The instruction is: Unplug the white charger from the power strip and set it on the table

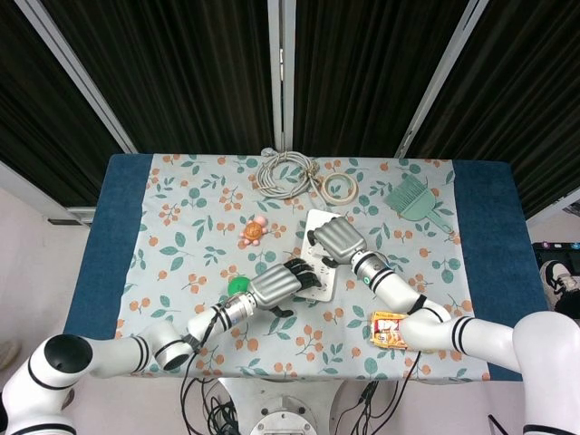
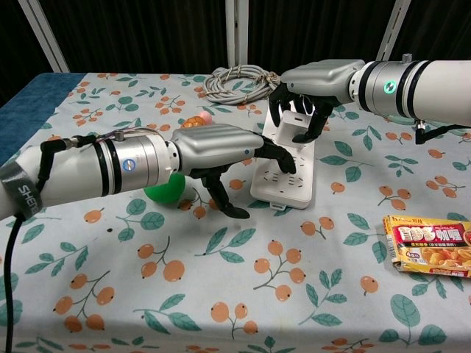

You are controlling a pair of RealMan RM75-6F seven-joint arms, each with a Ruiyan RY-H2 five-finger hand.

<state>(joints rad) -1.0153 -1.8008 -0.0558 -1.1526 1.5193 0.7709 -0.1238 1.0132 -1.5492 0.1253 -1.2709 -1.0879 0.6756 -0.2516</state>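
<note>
White charger [image 2: 299,120] is being pinched by the right hand [image 2: 305,99], still seated at the far end of the power strip [image 2: 285,173], mid-tabletop. Strip's near end is being pressed down by the left hand [image 2: 221,151], fingers spread, likely so it doesn't lift.

A staged lab: black curtains [image 1: 181,72] (metal-framed) behind a cloth-covered table [image 1: 118,236].

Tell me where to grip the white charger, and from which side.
Grip the white charger by its two side faces, coming from above. It stands upright out of the power strip, so only its sides offer purchase; the right hand already surrounds it.
</note>
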